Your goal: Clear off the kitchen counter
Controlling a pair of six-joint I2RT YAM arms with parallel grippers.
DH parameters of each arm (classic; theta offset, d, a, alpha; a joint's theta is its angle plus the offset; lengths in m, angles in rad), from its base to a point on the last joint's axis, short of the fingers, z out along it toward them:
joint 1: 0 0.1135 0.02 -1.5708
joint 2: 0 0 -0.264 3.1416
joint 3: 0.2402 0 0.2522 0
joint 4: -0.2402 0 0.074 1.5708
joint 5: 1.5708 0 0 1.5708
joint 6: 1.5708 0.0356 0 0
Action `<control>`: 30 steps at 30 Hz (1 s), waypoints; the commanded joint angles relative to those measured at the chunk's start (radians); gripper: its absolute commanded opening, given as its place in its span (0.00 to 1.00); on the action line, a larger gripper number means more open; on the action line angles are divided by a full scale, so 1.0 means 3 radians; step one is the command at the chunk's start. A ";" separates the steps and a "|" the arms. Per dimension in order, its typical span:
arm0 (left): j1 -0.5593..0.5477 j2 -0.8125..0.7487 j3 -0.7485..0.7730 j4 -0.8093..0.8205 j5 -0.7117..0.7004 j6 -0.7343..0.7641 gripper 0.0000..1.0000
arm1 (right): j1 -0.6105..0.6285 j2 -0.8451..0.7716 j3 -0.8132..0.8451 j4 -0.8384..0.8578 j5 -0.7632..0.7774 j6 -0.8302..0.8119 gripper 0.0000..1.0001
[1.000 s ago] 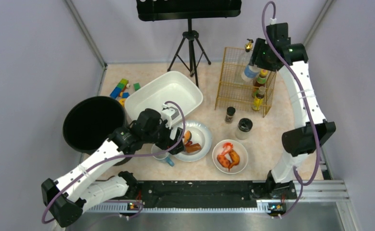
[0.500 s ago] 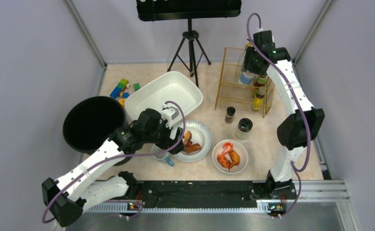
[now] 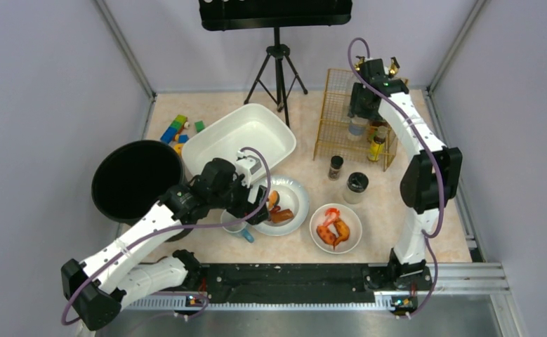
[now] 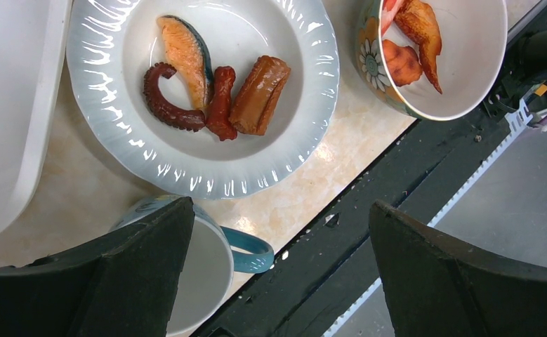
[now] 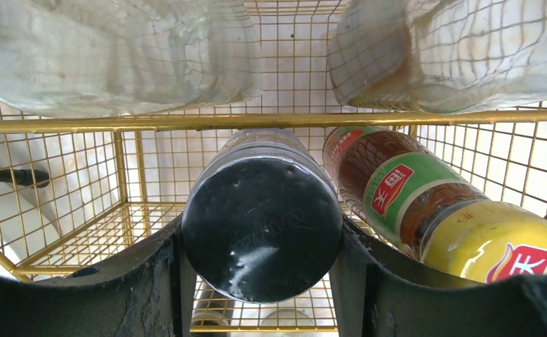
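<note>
1. From the top camera, the kitchen counter (image 3: 390, 203) is far from cleared. A plate (image 3: 295, 193) of food, a bowl (image 3: 354, 242) of food, a mug (image 3: 236, 226), two small jars (image 3: 335, 167) and toy blocks (image 3: 178, 130) all sit on it. The white tub (image 3: 207, 140) looks empty, and nothing shows inside the black bin (image 3: 133, 179). The left gripper (image 3: 256, 207) hangs over the mug and the plate's near edge. The right gripper (image 3: 360, 112) reaches down into the gold wire rack (image 3: 337, 105) at the far side.

2. The left wrist camera shows the left gripper (image 4: 281, 210) with its jaws spread wide and nothing between them. The mug (image 4: 207, 267) is under the left finger and the plate (image 4: 186, 175) lies just beyond, loaded with fish, a tentacle and sausage pieces. The bowl (image 4: 460, 91) sits off to the right and bare counter (image 4: 340, 154) runs between them. I'd say none of the dishes has been dealt with.

3. On the right wrist camera, the right gripper (image 5: 262, 239) has both fingers (image 5: 151, 281) pressed against a black-ended bottle (image 5: 262, 217), clamped and inside the rack (image 5: 256, 121). A yellow-capped sauce bottle (image 5: 425, 203) stands just beside it. My read is that this bottle is about to be shelved, so one item is nearly sorted and most of the counter is left to do
</note>
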 commanded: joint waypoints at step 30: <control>-0.0001 0.0019 -0.0003 0.0055 -0.0031 0.0021 0.99 | 0.0127 -0.0016 0.0423 -0.0025 0.0027 0.0030 0.68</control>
